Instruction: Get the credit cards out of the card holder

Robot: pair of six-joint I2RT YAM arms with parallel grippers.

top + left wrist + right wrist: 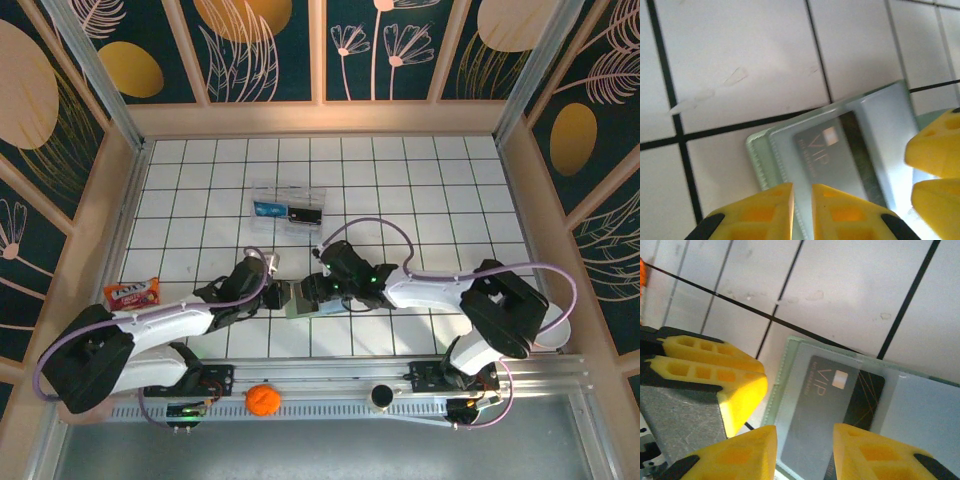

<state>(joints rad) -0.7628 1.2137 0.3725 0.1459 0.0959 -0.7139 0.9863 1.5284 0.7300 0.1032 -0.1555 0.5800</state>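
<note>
The card holder (298, 301) lies open on the white tiles between my two grippers, grey-green at its stitched rim (757, 155) and pale blue-grey inside (920, 405). A grey VIP credit card (832, 162) (815, 415) sits in its pocket, with its black edge sticking out. My left gripper (277, 292) (802, 205) is at the holder's left edge with its jaws a narrow slit apart; it appears again as the left gripper (760, 382) beside that rim. My right gripper (313, 290) (805, 445) stands open, straddling the grey card's near end.
A clear plastic box (289, 207) with blue and black items lies two tiles behind the holder. A red snack packet (132, 293) lies at the left wall. An orange object (262, 399) and a black round part (381, 396) sit on the front rail.
</note>
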